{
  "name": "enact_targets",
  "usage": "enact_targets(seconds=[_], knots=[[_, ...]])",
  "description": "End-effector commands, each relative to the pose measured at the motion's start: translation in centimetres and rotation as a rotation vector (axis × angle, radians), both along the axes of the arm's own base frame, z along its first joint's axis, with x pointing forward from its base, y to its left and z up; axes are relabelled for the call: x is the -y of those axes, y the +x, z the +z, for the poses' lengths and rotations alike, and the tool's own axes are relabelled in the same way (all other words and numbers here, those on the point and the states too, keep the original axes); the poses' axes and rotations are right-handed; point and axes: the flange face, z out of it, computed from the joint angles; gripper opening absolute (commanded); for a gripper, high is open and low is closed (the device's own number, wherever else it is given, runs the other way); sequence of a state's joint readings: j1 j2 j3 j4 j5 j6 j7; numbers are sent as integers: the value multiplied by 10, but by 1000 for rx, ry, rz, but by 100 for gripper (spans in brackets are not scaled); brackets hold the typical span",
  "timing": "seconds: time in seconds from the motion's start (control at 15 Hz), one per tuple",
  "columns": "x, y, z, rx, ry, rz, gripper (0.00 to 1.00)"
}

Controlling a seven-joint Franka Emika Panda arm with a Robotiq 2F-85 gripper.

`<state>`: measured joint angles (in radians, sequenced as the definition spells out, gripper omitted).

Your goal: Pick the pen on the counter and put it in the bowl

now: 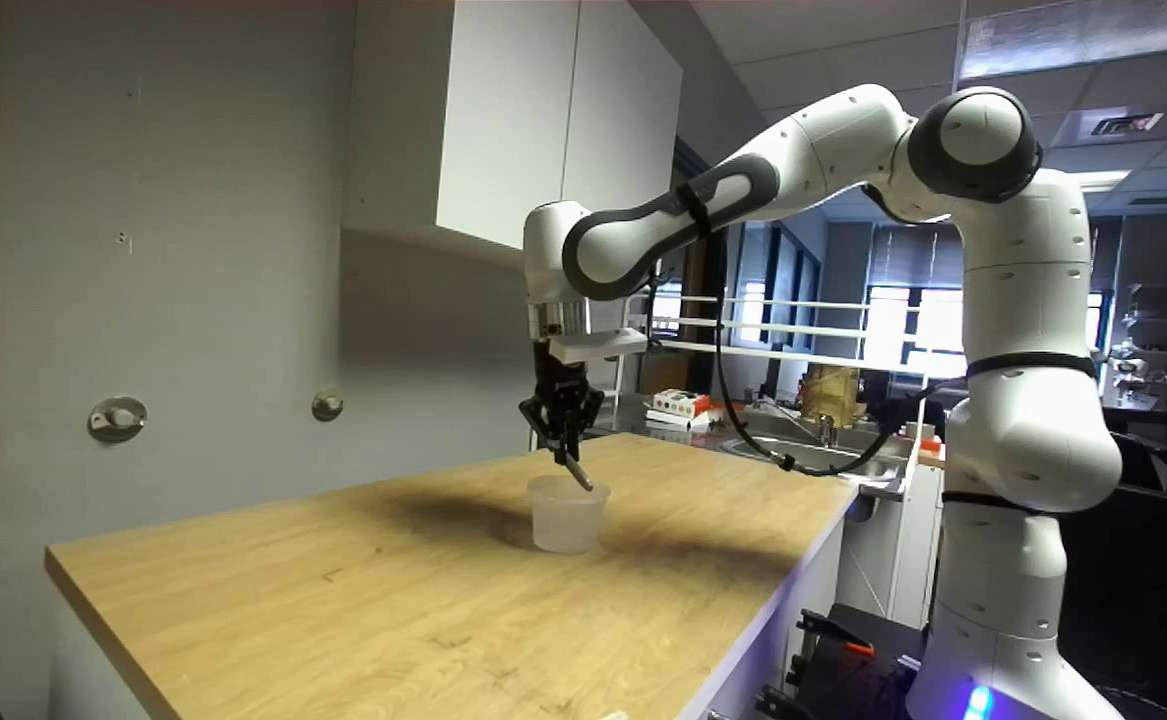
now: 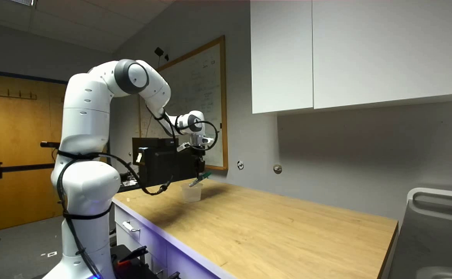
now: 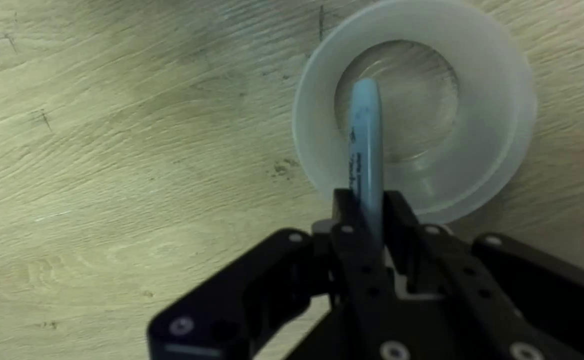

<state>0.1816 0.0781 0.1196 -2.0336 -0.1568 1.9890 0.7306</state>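
Observation:
The pen shows as a grey-blue marker (image 3: 366, 135) with black lettering in the wrist view. In an exterior view the pen (image 2: 200, 179) has a green end. My gripper (image 3: 367, 200) is shut on the pen, with black fingers on both sides of it. The pen is tilted, and its free end is over the opening of the translucent white bowl (image 3: 482, 150). The bowl stands upright on the wooden counter (image 1: 423, 610) in both exterior views (image 2: 191, 195). My gripper (image 1: 565, 450) is just above the bowl's rim. The part of the pen between the fingers is partly hidden.
A white wall cabinet (image 1: 513, 120) hangs above the counter near the arm. A sink (image 1: 848, 462) and small boxes (image 1: 681, 404) are beyond the counter's far end. A black monitor (image 2: 167, 164) stands behind the gripper. A grey cart (image 2: 435, 232) is beside the counter.

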Motion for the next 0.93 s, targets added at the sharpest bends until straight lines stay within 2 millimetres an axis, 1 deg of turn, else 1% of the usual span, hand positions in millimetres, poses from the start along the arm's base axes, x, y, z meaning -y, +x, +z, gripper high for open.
enact_targets(seconds=[0.0, 0.07, 0.13, 0.2, 0.47, 0.67, 0.87], knots=[[-8, -6, -2, -28, -31, 2, 16], [-10, -7, -2, -34, -33, 7, 43], [-11, -8, -3, -38, -37, 10, 44], [-12, -8, -4, -41, -42, 13, 48], [-15, -9, -3, -44, -45, 24, 79], [-15, -9, -2, -78, -50, 31, 99], [-13, -10, 0, -117, -55, 33, 100]])
